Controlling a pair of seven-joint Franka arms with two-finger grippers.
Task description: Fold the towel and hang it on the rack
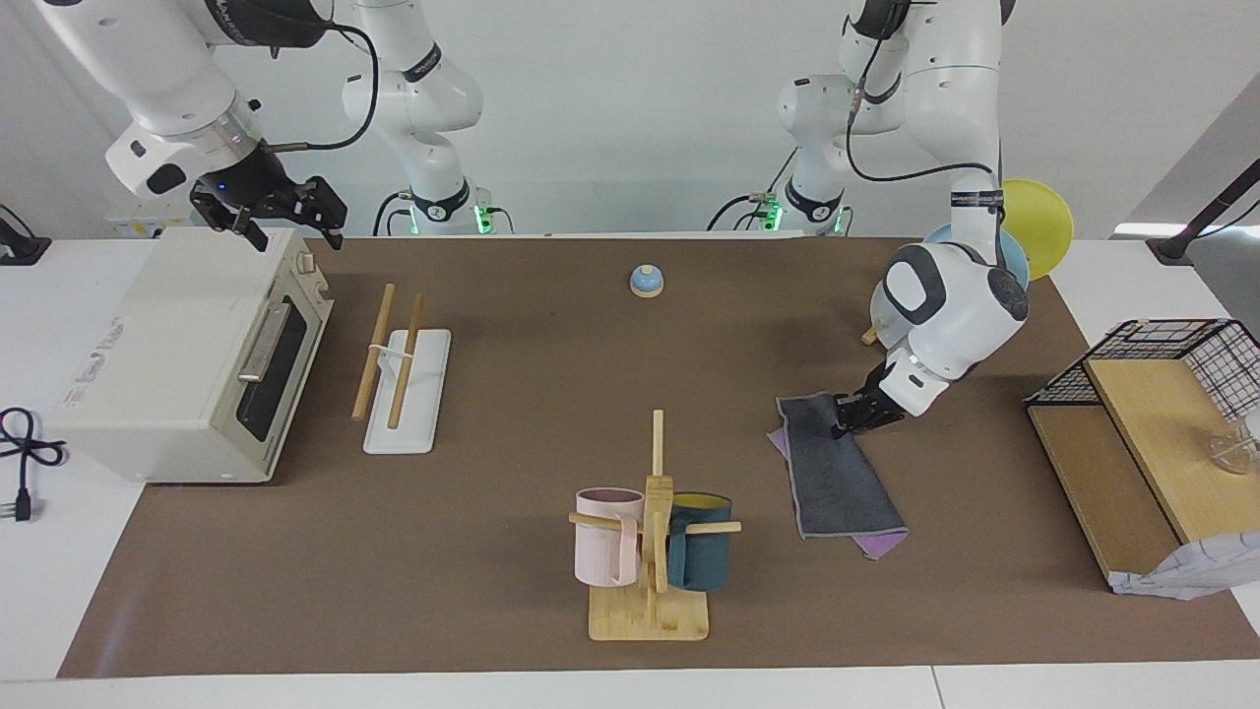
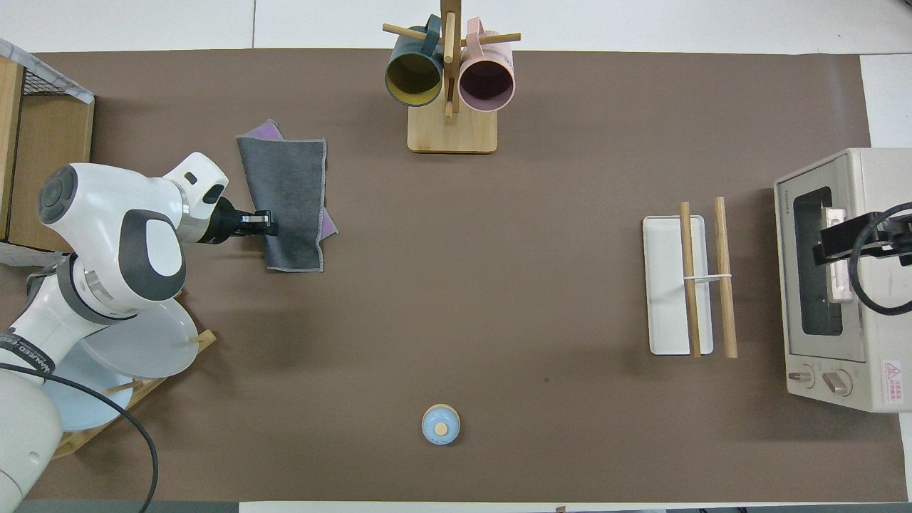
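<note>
The towel [image 1: 837,473] lies folded on the brown mat, dark grey face up with purple edges peeking out, toward the left arm's end of the table; it also shows in the overhead view [image 2: 292,192]. My left gripper [image 1: 850,418] is low at the towel's edge nearest the robots and looks shut on it [image 2: 266,222]. The rack [image 1: 409,394], a white base with two light-wood rods, stands in front of the toaster oven, toward the right arm's end [image 2: 666,285]. My right gripper [image 1: 290,222] waits open and empty, raised over the toaster oven [image 2: 835,242].
A bamboo mug tree [image 1: 650,532] with a pink and a dark blue mug stands farther from the robots than the towel. A toaster oven [image 1: 177,354], a blue bell [image 1: 646,282], a plate stand with plates [image 1: 1039,231], a wire basket [image 1: 1171,350] and a patterned cloth [image 1: 1191,571] ring the mat.
</note>
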